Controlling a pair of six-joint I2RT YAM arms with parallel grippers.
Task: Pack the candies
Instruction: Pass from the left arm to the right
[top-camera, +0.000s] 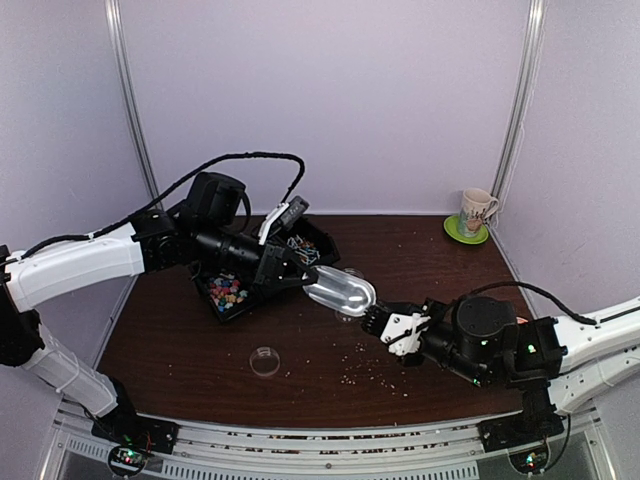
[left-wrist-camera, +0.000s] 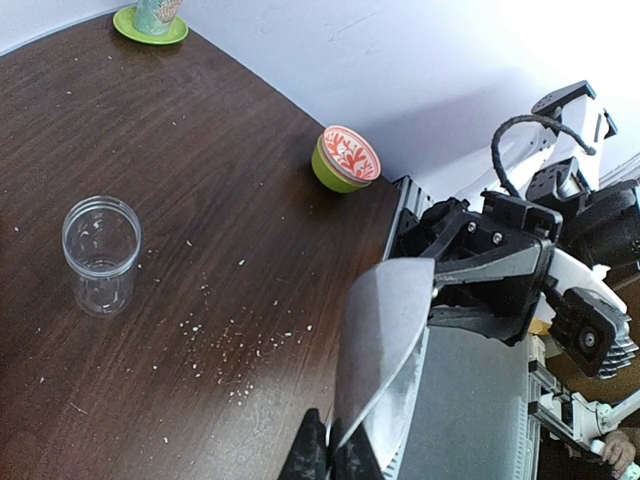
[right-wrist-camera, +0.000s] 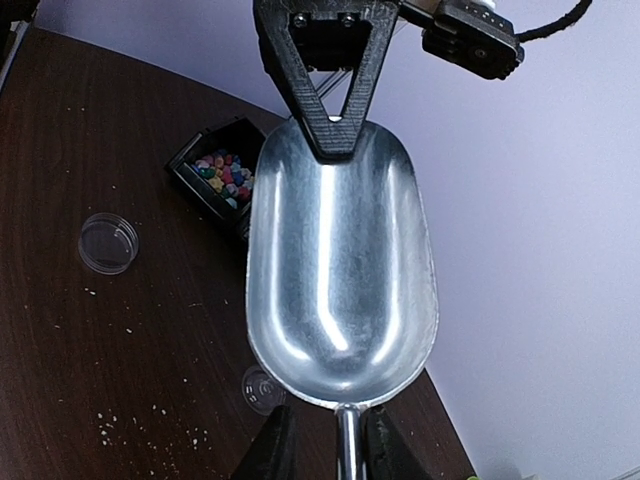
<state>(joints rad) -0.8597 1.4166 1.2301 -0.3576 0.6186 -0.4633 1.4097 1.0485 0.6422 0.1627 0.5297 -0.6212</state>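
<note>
The candies (top-camera: 226, 292), many small multicoloured sweets, lie in a black tray (top-camera: 213, 308) at the left; they also show in the right wrist view (right-wrist-camera: 225, 172). An empty metal scoop (top-camera: 340, 290) hangs level over the table between both arms. My left gripper (top-camera: 303, 281) is shut on the scoop's front rim (left-wrist-camera: 380, 340). My right gripper (top-camera: 377, 320) sits at the scoop's thin handle (right-wrist-camera: 346, 440), one finger on each side with a gap showing. A clear empty jar (left-wrist-camera: 100, 255) stands under the scoop (right-wrist-camera: 258, 388).
A clear round lid (top-camera: 265, 360) lies at front centre. A mug on a green saucer (top-camera: 466, 230) stands at the back right. A green bowl with a red pattern (left-wrist-camera: 345, 160) sits by the table edge. Pale crumbs (top-camera: 372, 365) are scattered about.
</note>
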